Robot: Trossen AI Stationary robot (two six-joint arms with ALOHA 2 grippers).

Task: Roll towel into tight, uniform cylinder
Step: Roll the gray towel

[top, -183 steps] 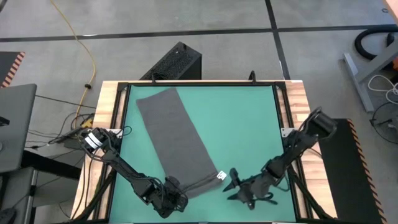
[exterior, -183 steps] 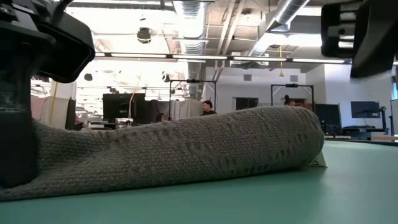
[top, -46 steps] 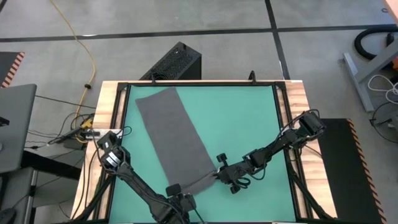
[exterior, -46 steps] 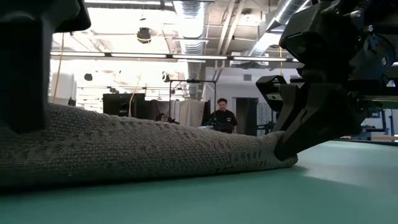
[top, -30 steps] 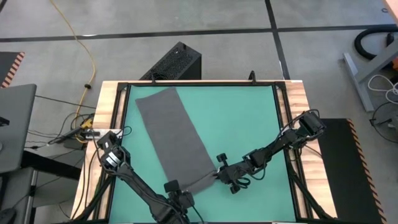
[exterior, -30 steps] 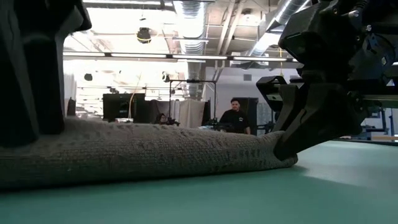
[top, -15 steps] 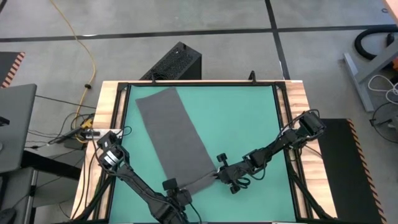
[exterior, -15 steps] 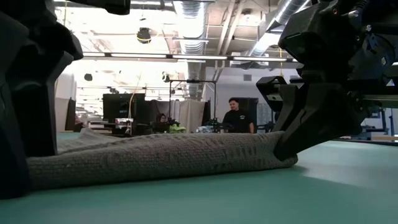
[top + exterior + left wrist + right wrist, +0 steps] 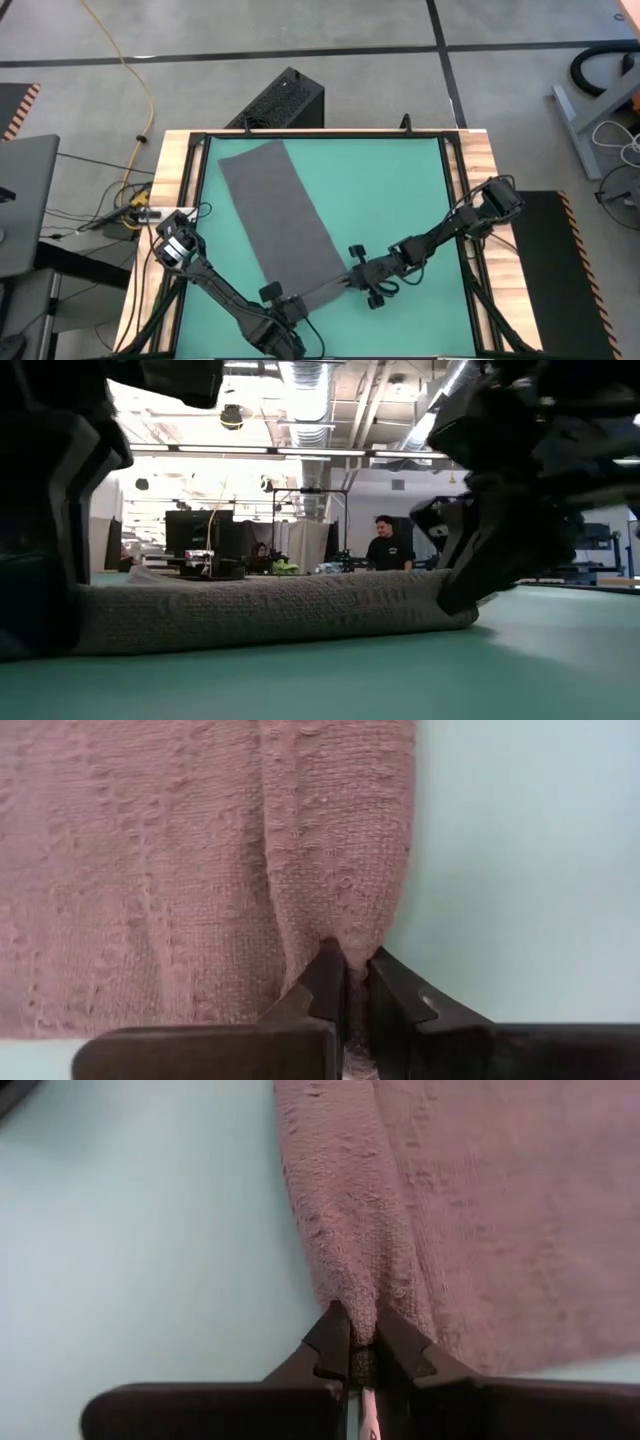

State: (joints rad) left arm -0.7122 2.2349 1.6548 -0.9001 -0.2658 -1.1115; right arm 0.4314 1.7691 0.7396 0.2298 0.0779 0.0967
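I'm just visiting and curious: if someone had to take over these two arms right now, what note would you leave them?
Left gripper: shut, pinching the near left corner of the towel.
Right gripper: shut on the near right corner of the same edge.
Towel: lies slanted on the teal table, mostly flat, far end toward the back left.
Done: both near corners gripped; a small fold is raised along the near edge.
Left: roll that edge toward the far end, keeping it tight and even. Almost all the rolling remains.
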